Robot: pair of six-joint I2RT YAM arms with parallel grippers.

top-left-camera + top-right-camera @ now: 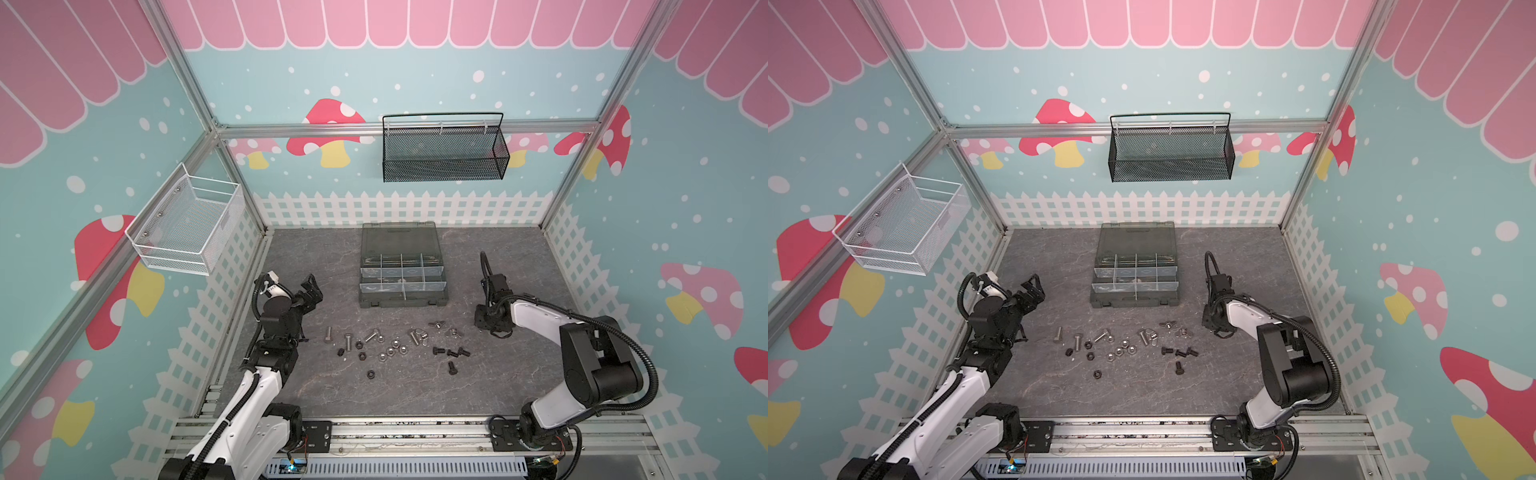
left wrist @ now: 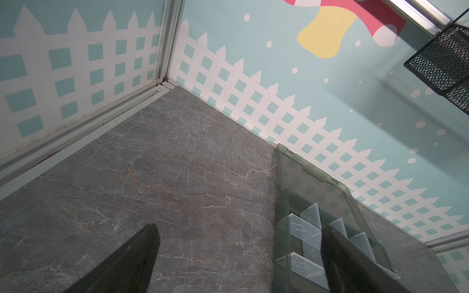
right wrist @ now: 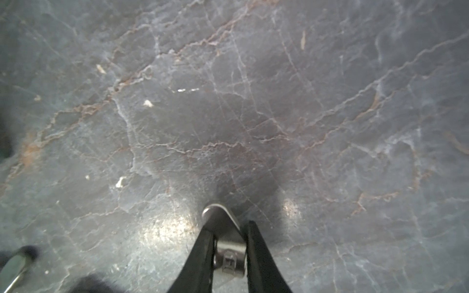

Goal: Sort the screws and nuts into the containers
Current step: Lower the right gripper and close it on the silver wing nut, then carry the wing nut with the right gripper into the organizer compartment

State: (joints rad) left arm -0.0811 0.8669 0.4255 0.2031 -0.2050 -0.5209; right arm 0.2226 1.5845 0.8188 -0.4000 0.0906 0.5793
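Note:
Several screws, silver (image 1: 348, 341) and black (image 1: 452, 367), lie scattered on the grey table with silver nuts (image 1: 390, 351), black nuts (image 1: 370, 374) and a wing nut (image 1: 436, 324). Behind them the organiser case (image 1: 403, 301) stands open, its containers (image 1: 390, 272) divided by light walls. My right gripper (image 1: 485, 328) is low at the table, just right of the pile. In the right wrist view it (image 3: 229, 227) is shut on a silver wing nut (image 3: 218, 218). My left gripper (image 1: 309, 291) hangs open and empty left of the case, fingers (image 2: 137, 253) wide apart.
A black mesh basket (image 1: 444, 153) hangs on the back wall and a white wire basket (image 1: 187, 224) on the left wall. The case's smoky lid (image 2: 312, 187) stands up behind the compartments. Aluminium rails (image 1: 395, 432) run along the table's front edge.

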